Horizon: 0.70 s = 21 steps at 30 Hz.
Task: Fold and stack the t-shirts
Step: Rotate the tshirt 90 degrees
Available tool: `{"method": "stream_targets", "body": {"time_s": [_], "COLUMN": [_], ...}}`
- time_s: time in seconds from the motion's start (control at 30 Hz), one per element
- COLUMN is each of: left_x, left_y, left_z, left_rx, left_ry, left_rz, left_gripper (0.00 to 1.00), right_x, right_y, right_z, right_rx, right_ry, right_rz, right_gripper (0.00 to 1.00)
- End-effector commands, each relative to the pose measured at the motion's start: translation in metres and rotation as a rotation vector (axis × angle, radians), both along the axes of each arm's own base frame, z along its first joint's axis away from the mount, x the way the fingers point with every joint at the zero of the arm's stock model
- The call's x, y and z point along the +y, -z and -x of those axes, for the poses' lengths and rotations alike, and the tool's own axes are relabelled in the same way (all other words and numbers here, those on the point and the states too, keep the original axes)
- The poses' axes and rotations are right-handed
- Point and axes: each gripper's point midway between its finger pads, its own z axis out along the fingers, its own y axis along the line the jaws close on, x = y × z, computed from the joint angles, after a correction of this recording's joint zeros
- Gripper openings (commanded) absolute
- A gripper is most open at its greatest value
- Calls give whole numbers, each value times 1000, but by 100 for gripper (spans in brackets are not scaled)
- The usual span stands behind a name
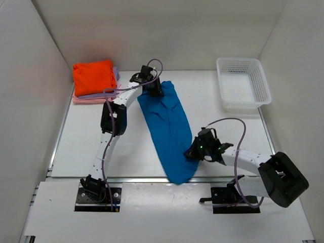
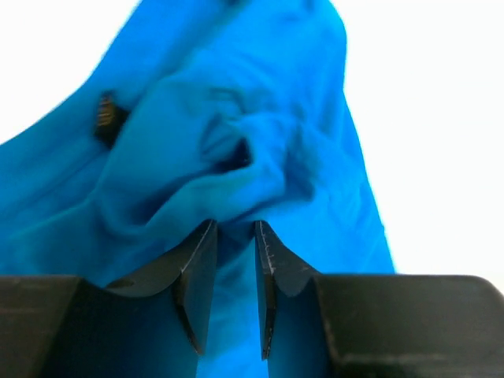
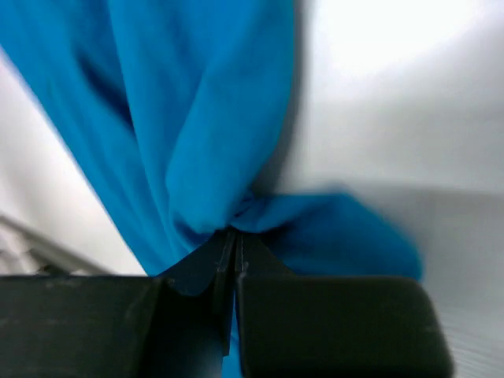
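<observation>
A bright blue t-shirt (image 1: 169, 126) lies in a long rumpled strip from the table's back middle to its near edge. My left gripper (image 1: 153, 88) is at the strip's far end. In the left wrist view its jaws (image 2: 236, 224) stand partly apart, pressed into the blue cloth (image 2: 260, 118), with a ridge of it between the fingertips. My right gripper (image 1: 192, 152) is at the strip's near right edge. It is shut (image 3: 235, 232) on a pinched bunch of the blue cloth (image 3: 205, 118). The folded t-shirts (image 1: 93, 78) are stacked at the back left, orange on top, lavender and pink beneath.
A white mesh basket (image 1: 243, 83) stands at the back right. White walls close off the table's left, back and right sides. Both arm bases are bolted at the near edge.
</observation>
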Motion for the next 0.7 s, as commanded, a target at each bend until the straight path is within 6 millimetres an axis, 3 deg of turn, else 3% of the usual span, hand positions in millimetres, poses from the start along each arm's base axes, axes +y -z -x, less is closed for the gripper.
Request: {"method": "stream_targets", "body": {"time_s": [0.0, 0.03, 0.13, 0.17, 0.2, 0.23, 0.37, 0.5, 0.67], "left_x": [-32, -40, -48, -46, -43, -40, -29, -13, 11], "left_y": [-13, -15, -15, -30, -17, -12, -21, -29, -36], "left_z": [4, -7, -20, -31, -34, -30, -60, -88, -100], "left_rx": [89, 68, 74, 20, 26, 50, -19, -63, -98], "left_ry": [59, 47, 11, 8, -11, -29, -88, -150, -207], "left_rz": [65, 95, 198, 226, 241, 248, 313, 379, 381], "left_gripper": [38, 37, 37, 37, 37, 36, 35, 36, 36], "right_x": [40, 47, 61, 58, 61, 58, 53, 51, 48], "right_y": [-3, 0, -6, -2, -10, -4, -3, -3, -11], "right_z": [11, 18, 12, 10, 3, 4, -3, 5, 17], "right_rx": [-8, 0, -67, -82, -107, -94, -79, -60, -77], "right_ry": [169, 143, 126, 147, 152, 159, 178, 169, 141], "right_rz": [-224, -223, -211, -181, -198, -190, -191, -189, -172], "right_gripper": [0, 0, 0, 0, 0, 0, 0, 0, 4]}}
